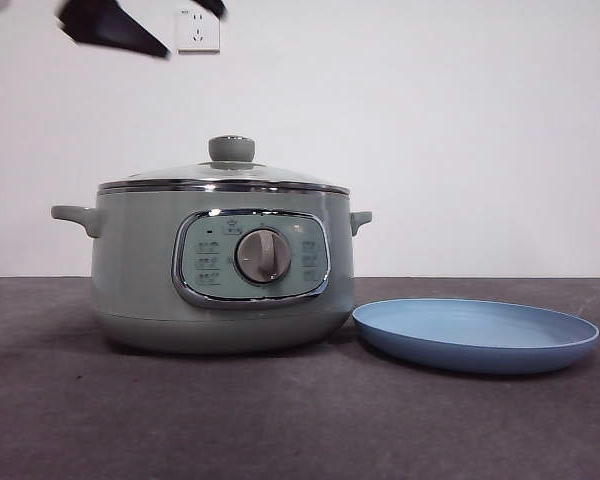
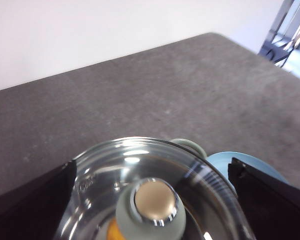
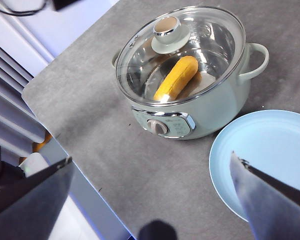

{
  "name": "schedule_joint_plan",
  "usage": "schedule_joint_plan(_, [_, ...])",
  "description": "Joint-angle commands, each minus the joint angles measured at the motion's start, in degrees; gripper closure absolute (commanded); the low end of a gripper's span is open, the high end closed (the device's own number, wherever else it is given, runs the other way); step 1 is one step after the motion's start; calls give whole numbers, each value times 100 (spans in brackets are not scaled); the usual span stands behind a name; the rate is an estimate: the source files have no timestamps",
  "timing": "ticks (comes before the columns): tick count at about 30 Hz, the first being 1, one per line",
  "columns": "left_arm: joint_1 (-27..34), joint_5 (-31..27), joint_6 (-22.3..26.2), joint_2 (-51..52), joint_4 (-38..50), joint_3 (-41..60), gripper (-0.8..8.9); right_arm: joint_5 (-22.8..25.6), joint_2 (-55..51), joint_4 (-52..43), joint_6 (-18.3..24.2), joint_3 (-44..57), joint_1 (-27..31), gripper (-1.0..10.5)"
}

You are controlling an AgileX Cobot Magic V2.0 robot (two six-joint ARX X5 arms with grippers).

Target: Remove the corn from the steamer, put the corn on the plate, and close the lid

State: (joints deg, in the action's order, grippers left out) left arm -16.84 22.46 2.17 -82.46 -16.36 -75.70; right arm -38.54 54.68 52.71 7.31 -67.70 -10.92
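The sage-green steamer (image 1: 140, 270) stands on the dark table with its glass lid (image 1: 230, 176) closed on it. The yellow-orange corn (image 3: 176, 78) lies inside, seen through the glass; a bit of it also shows in the left wrist view (image 2: 112, 231). The light-blue plate (image 1: 475, 335) lies empty just right of the steamer. My left gripper (image 2: 152, 167) is open and hovers above the lid's knob (image 2: 150, 202), apart from it; its black jaws show at the front view's top left (image 1: 110, 25). My right gripper (image 3: 151, 165) is open and empty, high above the table in front of the steamer (image 3: 225, 107) and the plate (image 3: 270, 155).
A white wall with a socket (image 1: 198, 30) stands behind the table. The table's edge (image 3: 65, 130) runs near the steamer's front in the right wrist view, with white panels and a cable beyond it.
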Motion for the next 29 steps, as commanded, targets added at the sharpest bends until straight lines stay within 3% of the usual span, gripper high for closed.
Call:
schedule_joint_plan(1, [-101,-157,236,-286,284,-55,251,4,9,-26,-2,-11,-11,263])
schedule_joint_plan(10, [-409,-590,289,-1032,474,-55,251,37,9,-26,-2,-11,-11,263])
schedule_joint_plan(16, [-538,-901,415,-1222,468,-55,251,306,9,-26,-2,-11,-11,263])
schedule_joint_plan(29, [-612,-1040,409,-1456,105,-55,252,306,9,-28,0,-11,-11,263])
